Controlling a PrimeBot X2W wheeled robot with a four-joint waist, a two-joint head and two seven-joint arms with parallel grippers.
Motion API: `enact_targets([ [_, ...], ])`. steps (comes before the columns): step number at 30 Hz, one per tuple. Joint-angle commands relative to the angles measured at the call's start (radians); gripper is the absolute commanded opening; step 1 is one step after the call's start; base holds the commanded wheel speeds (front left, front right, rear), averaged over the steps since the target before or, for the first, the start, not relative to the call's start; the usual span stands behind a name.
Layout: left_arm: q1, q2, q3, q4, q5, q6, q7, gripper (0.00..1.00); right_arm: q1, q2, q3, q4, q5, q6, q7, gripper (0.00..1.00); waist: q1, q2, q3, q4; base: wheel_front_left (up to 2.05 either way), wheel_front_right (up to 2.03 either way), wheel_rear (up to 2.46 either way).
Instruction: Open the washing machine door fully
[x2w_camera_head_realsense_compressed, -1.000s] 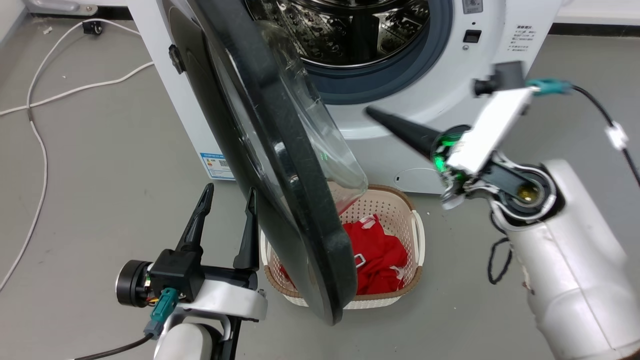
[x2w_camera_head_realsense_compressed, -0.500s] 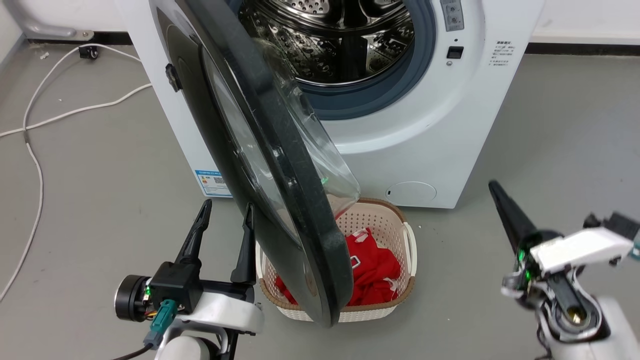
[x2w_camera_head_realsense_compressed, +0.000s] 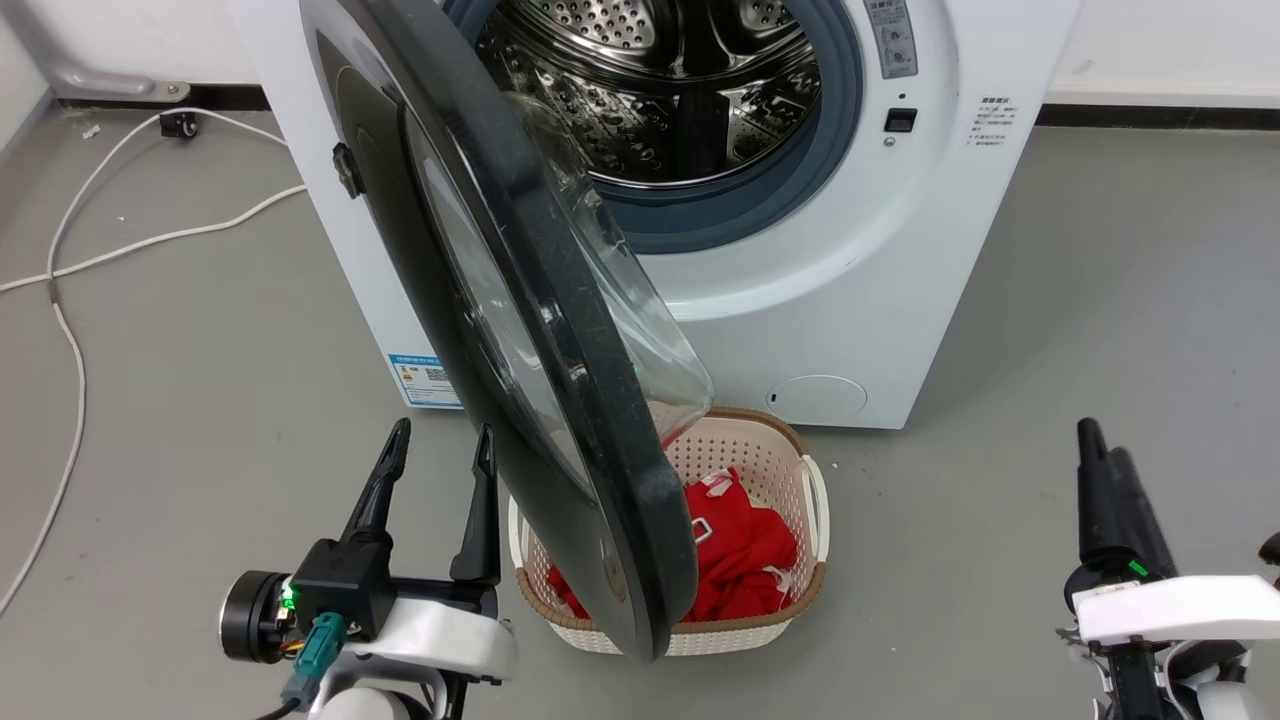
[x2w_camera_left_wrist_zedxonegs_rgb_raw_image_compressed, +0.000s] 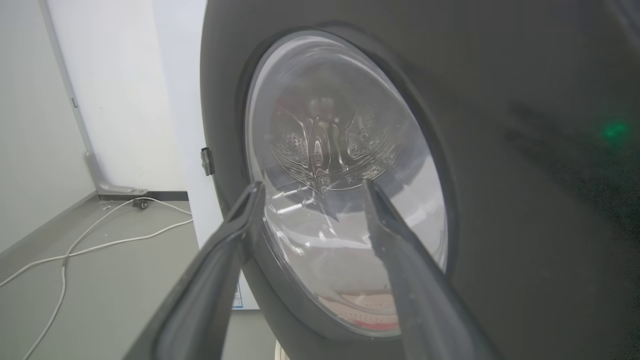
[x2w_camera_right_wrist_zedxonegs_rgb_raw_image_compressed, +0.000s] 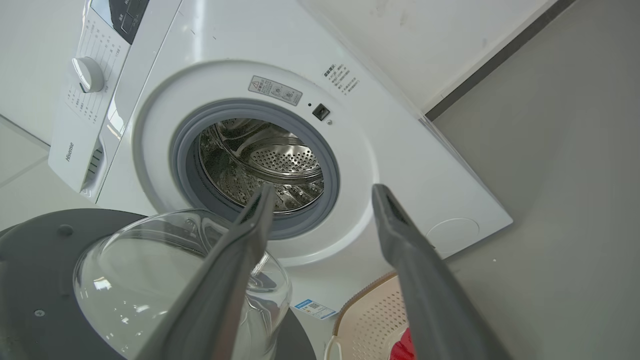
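Closest in, the left gripper (x2w_camera_head_realsense_compressed: 443, 432) is parked low on the left, fingers spread apart with nothing between them, just beside the outer face of the washing machine door (x2w_camera_head_realsense_compressed: 625, 480). In the left wrist view the glass window (x2w_camera_left_wrist_zedxonegs_rgb_raw_image_compressed: 345, 190) is framed right between those fingers, but contact can't be made out. The right gripper (x2w_camera_head_realsense_compressed: 1100, 445) is held over the grey floor (x2w_camera_head_realsense_compressed: 950, 560), well apart from the door. Its fingers look stacked in the head view, but in the right wrist view they're clearly apart and empty.

Next out, the door is swung wide open, hinged on the machine's left side. Its lower edge hangs over a basket (x2w_camera_head_realsense_compressed: 815, 490) with a red garment (x2w_camera_head_realsense_compressed: 740, 540) in it. Behind that, the washing machine (x2w_camera_head_realsense_compressed: 830, 300) is seen with its steel drum (x2w_camera_head_realsense_compressed: 680, 110) wide open to view.

So it's already fully open, imo. No further push is needed, on the black rim or on the bulging glass. The left arm looks to be in the door's path, but it needn't be cleared, since the door can stay where it is.
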Motion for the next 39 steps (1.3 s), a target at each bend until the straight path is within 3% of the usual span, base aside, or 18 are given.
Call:
enact_targets([
  [1, 0.003, -0.001, 0.003, 0.001, 0.009, -0.004, -0.003, 1.0, 0.013, 0.008, -0.009, -0.016, -0.044, 0.0, -0.022, 1.0, 0.0001, 0.0, 0.001, -0.002, 0.0, 0.0, 0.0],
  [5, 0.003, -0.001, 0.012, -0.002, 0.011, -0.005, -0.003, 1.0, 0.014, -0.003, -0.061, -0.065, -0.393, 0.0, -0.072, 1.0, 0.0001, 0.0, 0.004, -0.008, 0.0, 0.0, 0.0],
  [10, -0.006, 0.0, 0.016, 0.001, 0.012, -0.005, -0.003, 1.0, 0.018, 0.039, -0.102, -0.189, -0.798, 0.0, -0.088, 1.0, 0.0001, 0.0, 0.007, -0.013, 0.0, 0.0, 0.0],
  [15, -0.009, -0.001, 0.017, 0.001, 0.013, -0.002, -0.003, 1.0, 0.056, 0.057, -0.071, -0.27, -0.998, 0.0, -0.083, 1.0, 0.0001, 0.0, 0.006, -0.015, 0.0, 0.0, 0.0],
  [36, -0.013, -0.001, 0.022, 0.004, 0.024, -0.004, -0.003, 1.0, 0.07, 0.059, -0.047, -0.141, -0.93, 0.0, -0.092, 1.0, 0.0001, 0.0, 0.012, -0.029, 0.0, 0.0, 0.0],
  [37, -0.013, -0.001, 0.022, 0.005, 0.025, -0.003, -0.003, 0.58, 0.07, 0.059, -0.047, -0.137, -0.928, 0.0, -0.092, 1.0, 0.0001, 0.0, 0.011, -0.029, 0.0, 0.0, 0.0],
  [38, -0.013, -0.001, 0.021, 0.006, 0.025, -0.003, -0.003, 0.1, 0.07, 0.059, -0.047, -0.135, -0.928, 0.0, -0.093, 1.0, 0.0001, 0.0, 0.011, -0.029, 0.0, 0.0, 0.0],
  [39, -0.013, -0.001, 0.021, 0.007, 0.024, -0.003, -0.003, 0.0, 0.069, 0.059, -0.047, -0.133, -0.929, 0.0, -0.093, 1.0, 0.0001, 0.0, 0.012, -0.03, 0.0, 0.0, 0.0],
])
